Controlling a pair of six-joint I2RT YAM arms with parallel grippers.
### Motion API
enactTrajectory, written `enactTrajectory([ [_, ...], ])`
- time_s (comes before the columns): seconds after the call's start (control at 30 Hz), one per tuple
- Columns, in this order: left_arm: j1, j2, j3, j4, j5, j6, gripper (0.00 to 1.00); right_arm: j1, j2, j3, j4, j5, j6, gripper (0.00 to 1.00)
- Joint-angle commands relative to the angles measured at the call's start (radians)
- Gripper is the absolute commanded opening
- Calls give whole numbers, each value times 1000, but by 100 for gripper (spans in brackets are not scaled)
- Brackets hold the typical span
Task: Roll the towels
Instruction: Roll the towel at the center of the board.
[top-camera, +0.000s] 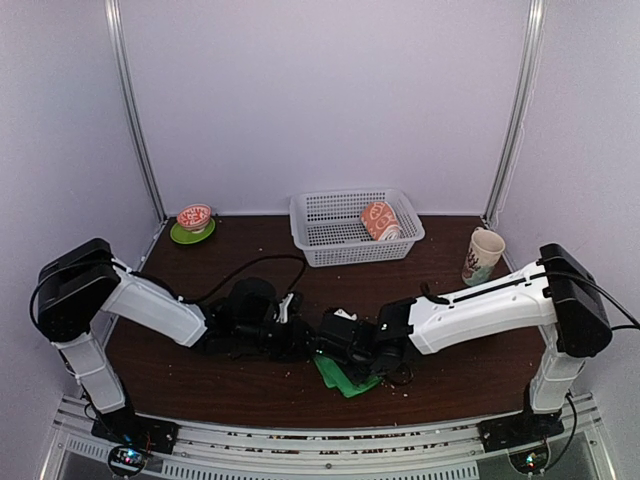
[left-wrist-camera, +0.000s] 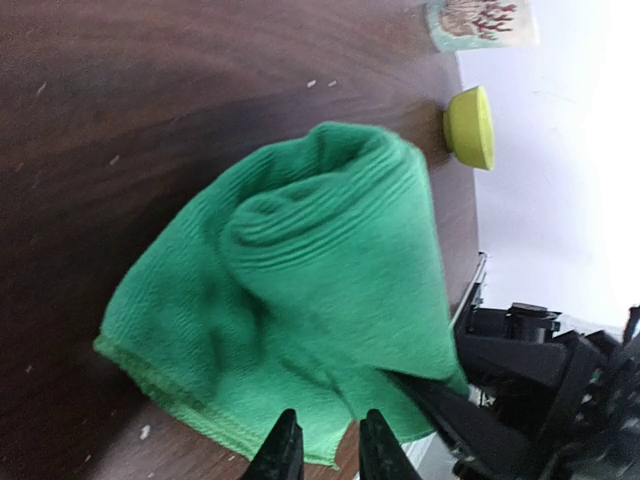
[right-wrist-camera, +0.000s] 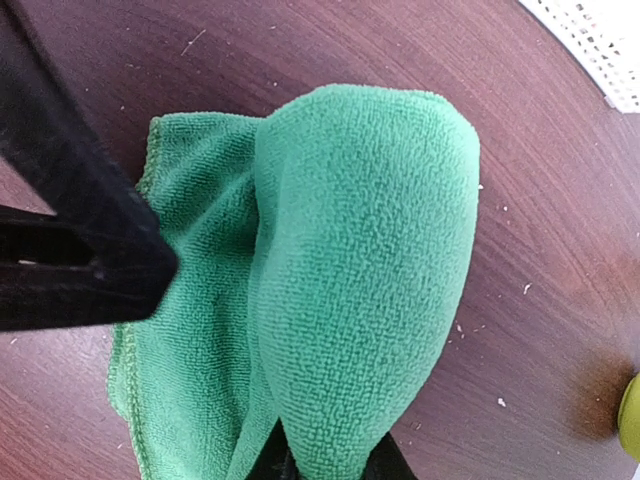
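Observation:
The green towel (top-camera: 346, 379) lies near the front middle of the table, partly rolled into a loose fat roll (left-wrist-camera: 330, 230). My right gripper (right-wrist-camera: 330, 466) is shut on the near end of that roll (right-wrist-camera: 365, 270), with cloth filling the space between its fingers. My left gripper (left-wrist-camera: 330, 448) hovers at the towel's hemmed edge, its jaws a narrow gap apart with nothing between them. It shows as a black shape (right-wrist-camera: 90, 250) to the left in the right wrist view. The peach-orange bunny towel (top-camera: 381, 220) sits rolled in the white basket (top-camera: 330, 235).
A printed cup (top-camera: 484, 255) stands at the right rear. A red bowl on a green saucer (top-camera: 193, 224) stands at the left rear. A small yellow-green round object (left-wrist-camera: 470, 126) lies well to the right of the towel. Crumbs dot the dark wooden table (top-camera: 200, 385).

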Motion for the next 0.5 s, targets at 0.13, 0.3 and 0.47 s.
enactTrajectory([
  [0.13, 0, 67, 101, 177, 32, -32, 21, 30, 18, 20, -18, 76, 20, 12],
  [0.3, 5, 87, 130, 175, 35, -30, 22, 33, 8, 2, 15, 69, 22, 12],
  [0.47, 13, 138, 148, 239, 88, -42, 23, 32, -9, -31, 58, 38, 5, 13],
])
